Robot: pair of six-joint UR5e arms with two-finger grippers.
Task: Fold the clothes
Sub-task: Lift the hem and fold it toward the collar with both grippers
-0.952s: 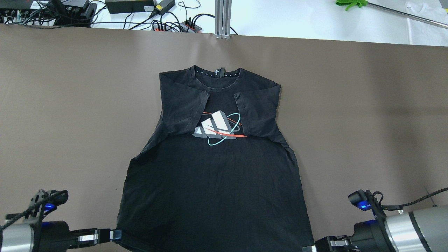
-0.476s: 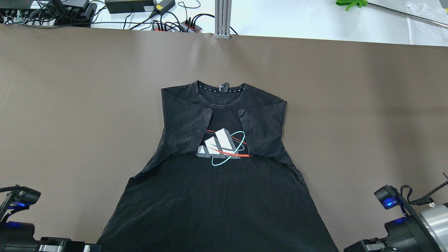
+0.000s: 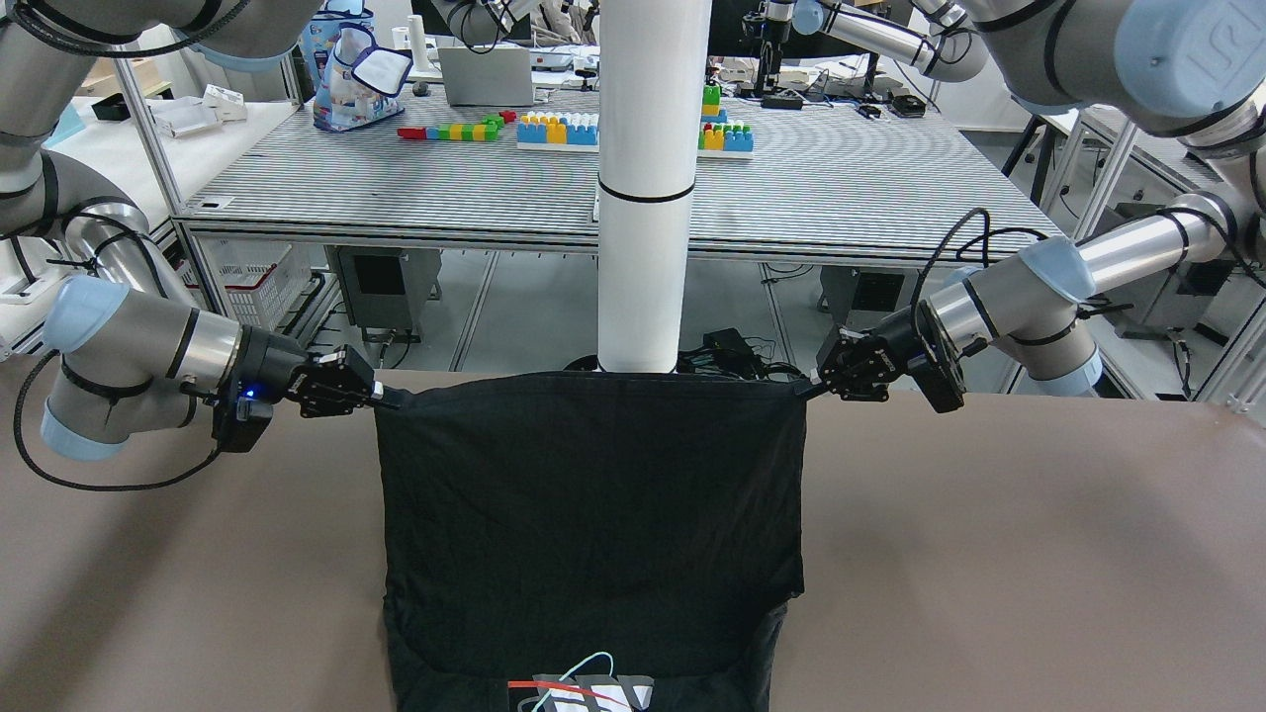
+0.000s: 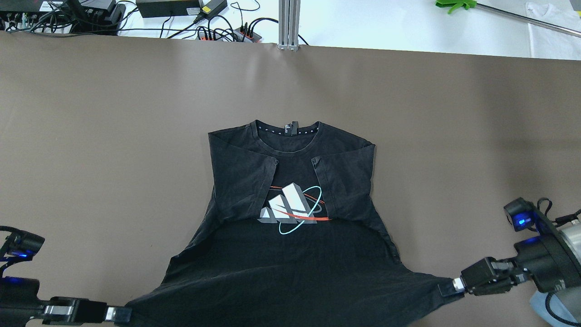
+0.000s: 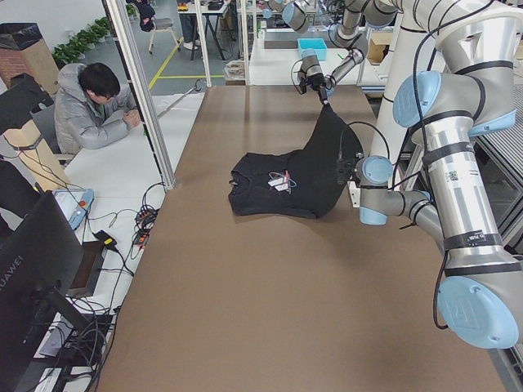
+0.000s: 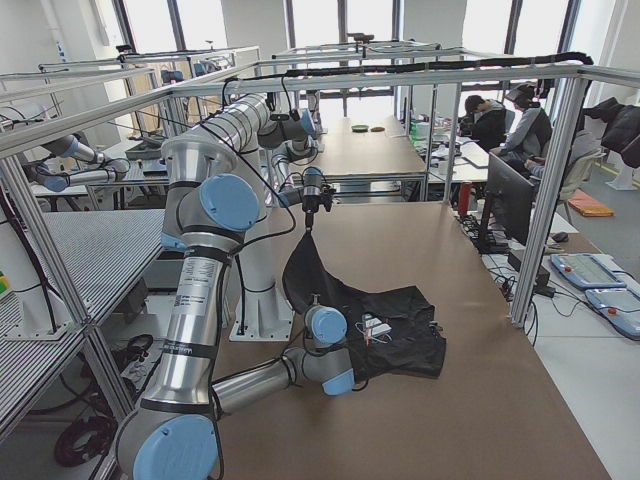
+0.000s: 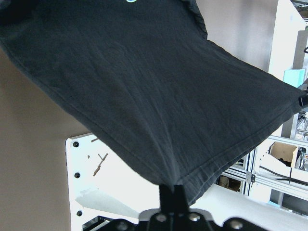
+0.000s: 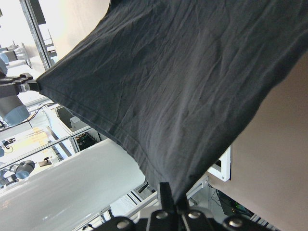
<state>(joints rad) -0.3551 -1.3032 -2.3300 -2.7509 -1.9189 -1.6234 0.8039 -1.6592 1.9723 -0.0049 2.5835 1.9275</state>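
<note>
At hem corners: garment (image 4: 290,272) pinched in left fingers (image 4: 116,314), right fingers (image 4: 448,288); taut.

You'll see the black T-shirt (image 4: 290,272) has slid toward the robot — its collar (image 4: 289,129) and printed logo (image 4: 292,209) sit lower in the overhead view than a second ago. The left gripper (image 4: 119,313) and right gripper (image 4: 445,289) have drawn apart, the right one swinging outward, so the hem corners they pinch now stretch wide — the lower half flares out.
</note>
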